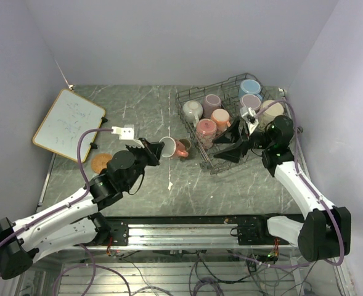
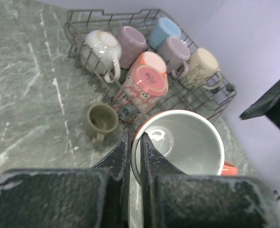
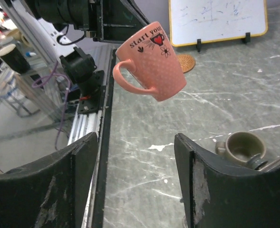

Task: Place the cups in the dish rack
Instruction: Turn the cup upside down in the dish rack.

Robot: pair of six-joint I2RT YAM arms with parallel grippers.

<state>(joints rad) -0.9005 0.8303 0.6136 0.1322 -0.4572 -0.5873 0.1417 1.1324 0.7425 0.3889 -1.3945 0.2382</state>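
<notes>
My left gripper (image 1: 155,148) (image 2: 135,138) is shut on the rim of a salmon-pink cup (image 1: 169,148) (image 2: 180,140) (image 3: 151,61) with a white inside, one finger inside and one outside. It holds the cup in the air, left of the dish rack (image 1: 212,86) (image 2: 82,13). A small olive-brown cup (image 2: 101,121) (image 3: 244,147) stands upright on the table just left of the rack. Several cups lie in the rack, among them a light blue one (image 1: 250,87) and a pink printed one (image 1: 206,129) (image 2: 144,83). My right gripper (image 1: 229,147) (image 3: 137,145) hangs open at the rack's near edge, nothing between its fingers.
A wood-framed whiteboard (image 1: 67,123) (image 3: 216,16) stands at the table's left. A round cork coaster (image 1: 101,162) (image 3: 186,62) lies near it. The metal mounting rail (image 1: 181,231) runs along the near edge. Walls close in the back and both sides.
</notes>
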